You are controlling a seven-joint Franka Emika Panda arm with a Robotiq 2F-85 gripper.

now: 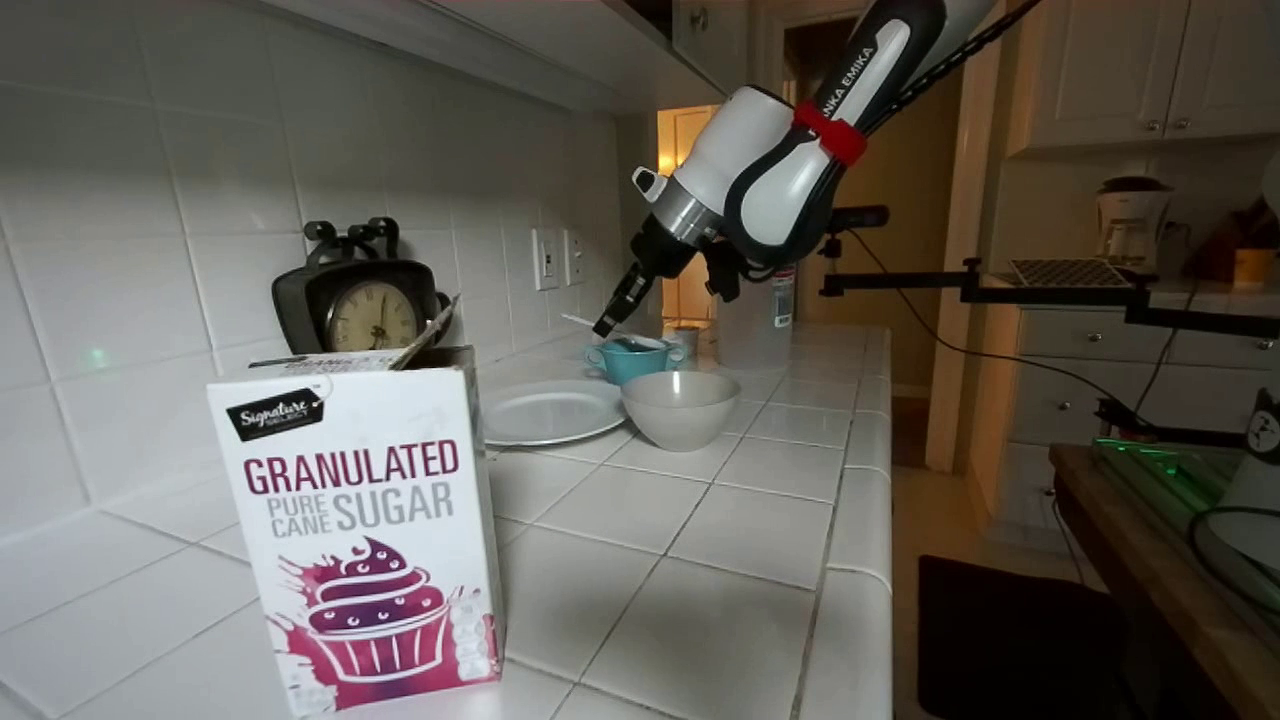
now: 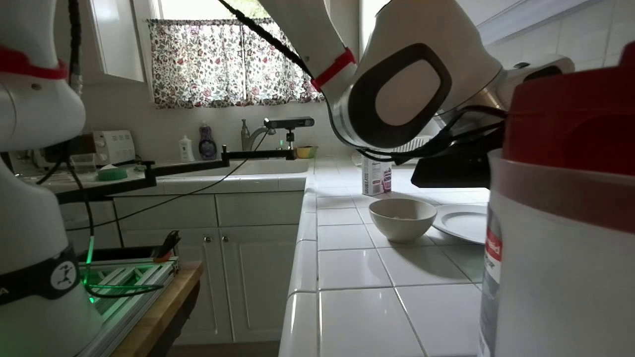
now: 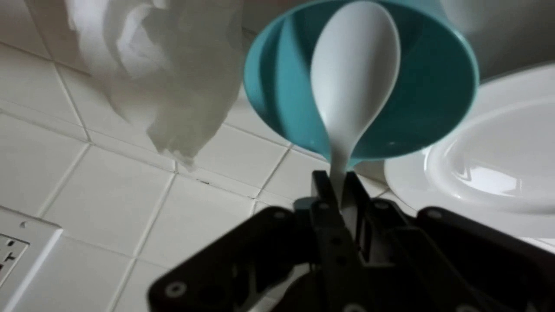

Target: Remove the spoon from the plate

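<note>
The white spoon [image 3: 355,65] lies with its bowl over the opening of a teal two-handled pot [image 3: 416,130]; I cannot tell whether it touches the pot. My gripper [image 3: 337,177] has its fingers closed on the spoon's handle. In an exterior view the fingertips [image 1: 603,328] are just above the left side of the teal pot [image 1: 640,362], and a thin pale handle end sticks out beside them. The white plate [image 1: 550,412] lies flat in front of the pot with no spoon on it. It also shows in the wrist view [image 3: 477,216]. In an exterior view [image 2: 461,220] a red-lidded container hides the gripper.
A whitish bowl [image 1: 682,410] stands beside the plate near the counter edge. A sugar box [image 1: 360,540] and a black clock [image 1: 360,300] stand along the wall side. A red-lidded container [image 2: 560,277] stands close by. Crumpled pale paper [image 3: 173,86] is near the pot.
</note>
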